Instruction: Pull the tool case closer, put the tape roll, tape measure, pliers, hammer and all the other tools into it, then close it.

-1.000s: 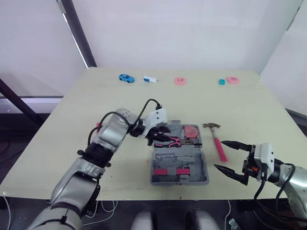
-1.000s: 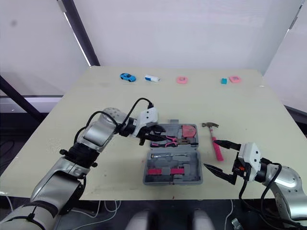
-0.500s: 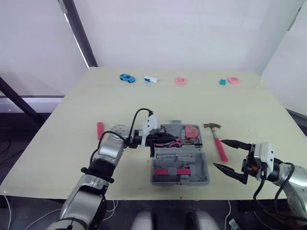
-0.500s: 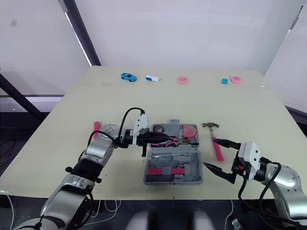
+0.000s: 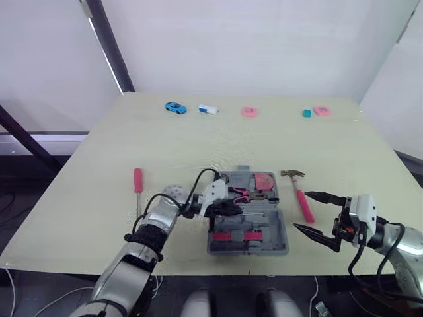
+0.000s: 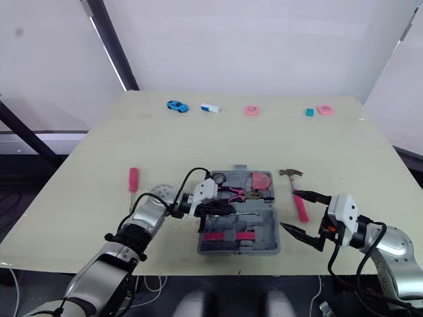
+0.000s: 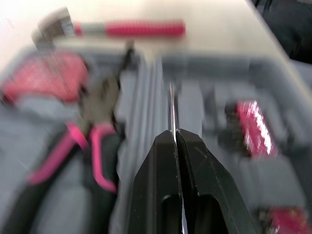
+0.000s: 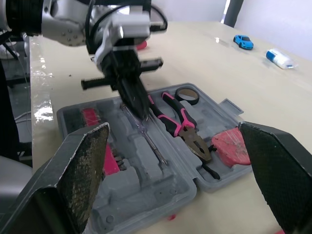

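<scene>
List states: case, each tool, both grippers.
tool case: open, on table
pliers: in case
tape roll: in case
tape measure: in case
hammer: on table, outside case
screwdriver: on table, outside case
left gripper: shut, over case
right gripper: open, empty

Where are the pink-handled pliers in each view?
Left eye view: pliers, in the tool case's far half.
Right eye view: pliers, same spot.
Left wrist view: pliers, beside the left end effector holding a metal rod.
Right wrist view: pliers, beside the tape roll.
Shared landmark: the tool case.
</scene>
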